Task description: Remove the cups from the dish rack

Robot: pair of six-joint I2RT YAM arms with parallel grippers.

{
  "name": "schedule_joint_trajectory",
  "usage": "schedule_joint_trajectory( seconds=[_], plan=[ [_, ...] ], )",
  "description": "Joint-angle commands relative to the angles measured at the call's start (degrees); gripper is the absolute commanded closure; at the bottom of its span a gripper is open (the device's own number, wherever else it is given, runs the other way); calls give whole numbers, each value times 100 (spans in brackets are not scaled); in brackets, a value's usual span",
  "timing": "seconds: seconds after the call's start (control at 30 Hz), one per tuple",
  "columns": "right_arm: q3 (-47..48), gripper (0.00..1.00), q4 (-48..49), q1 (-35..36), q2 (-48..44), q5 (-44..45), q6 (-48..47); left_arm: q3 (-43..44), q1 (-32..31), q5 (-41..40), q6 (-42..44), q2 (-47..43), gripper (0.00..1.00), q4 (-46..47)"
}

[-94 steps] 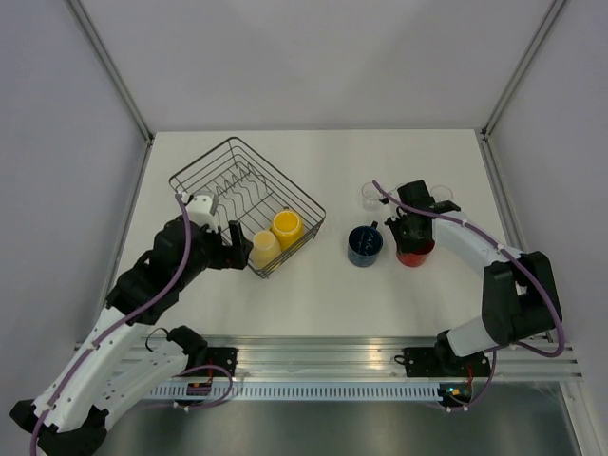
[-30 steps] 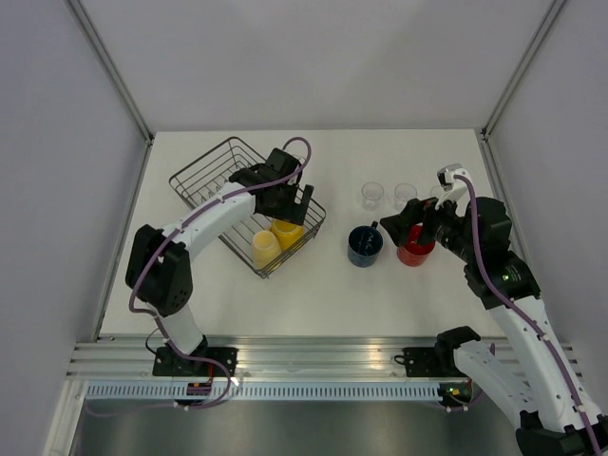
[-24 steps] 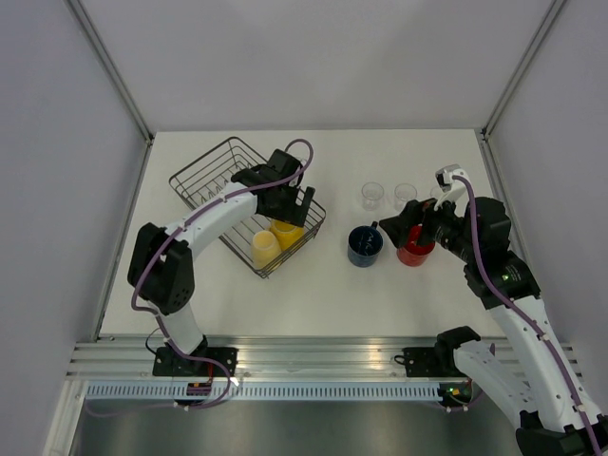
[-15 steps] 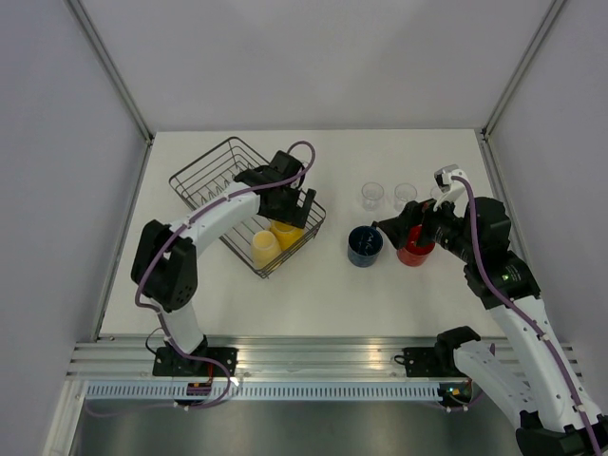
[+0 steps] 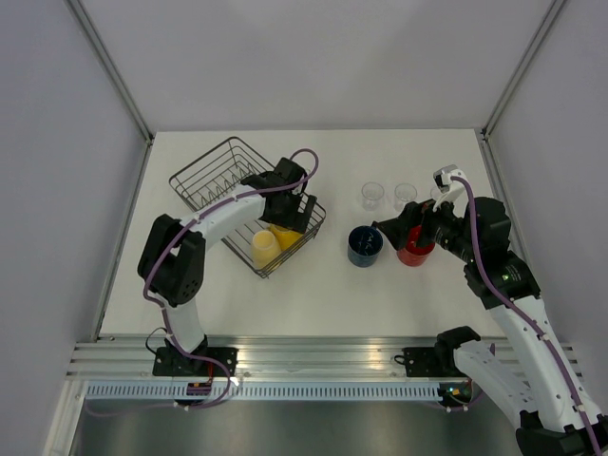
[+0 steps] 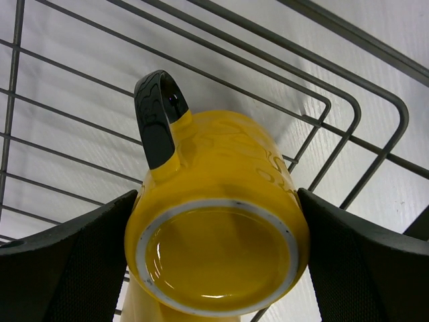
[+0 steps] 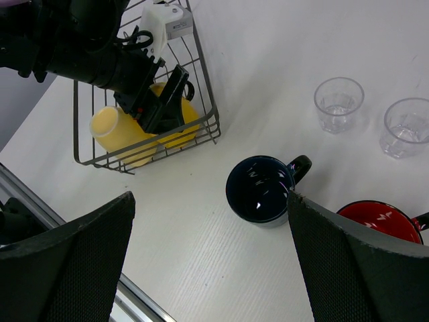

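**Near edge.** An aluminium rail (image 5: 313, 353) carries both arm bases. Beyond it a broad bare strip of the white worktop (image 5: 313, 299) runs the full width. Pale side walls (image 5: 57, 142) bound the worktop on the left and right.

**Rack.** The rectangular dark wire dish rack (image 5: 201, 159) sits left of centre, turned diagonally, with one corner pointing at the near edge. It stands apart from the left wall. A pale cream-yellow mug (image 5: 263, 249) stands upside down in that near corner. Just beyond it, by the rack's right-hand wall, lies a glossy orange-yellow mug (image 6: 221, 221). Its base faces the left wrist camera and its dark handle (image 6: 155, 119) is uppermost in that view.

**Left hand** (image 5: 296, 211). It is inside the rack, spread wide, with one finger on each side of the orange-yellow mug and close against its wall. Whether the fingers press on it cannot be told.

**Right of the rack.** Past a bare gap, a dark blue mug (image 5: 365, 245) stands upright on the worktop. A red mug (image 7: 375, 221) stands just beside it on the right. Both are outside the rack.

**Right hand** (image 7: 211, 196). It hovers above these two mugs, fingers wide apart, holding nothing.

**Farthest.** Three clear glass tumblers (image 5: 371, 196) stand upright on the worktop, well apart from the rack. Bare worktop lies behind them.
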Motion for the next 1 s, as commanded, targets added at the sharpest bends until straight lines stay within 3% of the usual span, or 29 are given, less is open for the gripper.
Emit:
schedule_joint_trajectory(
  seconds=[0.0,0.17,0.23,0.33,0.37,0.4,0.43,0.5,0.97],
  plan=[
    [130,2,115,10,-46,-89,-82,-140,-12,-157,68,94,0,233],
    [130,2,141,10,-38,-89,-99,-193,-4,-166,50,164,1,295],
    [130,2,132,1,-38,-89,-99,-185,-4,-193,24,156,10,304],
    [130,2,132,18,-38,-80,-99,-167,-4,-201,-20,24,38,304],
    [138,2,132,10,-38,-80,-99,-141,-4,-201,-20,-11,56,312],
    [138,2,141,10,-38,-80,-99,-141,-12,-245,-46,-107,67,304],
    [147,2,132,10,-46,-80,-99,-115,-4,-272,-55,-143,87,304],
    [156,2,123,10,-64,-71,-99,-97,-4,-351,-73,-239,98,277],
    [209,2,123,18,-117,-36,-82,88,-4,-728,-389,-1118,98,198]
  ],
)
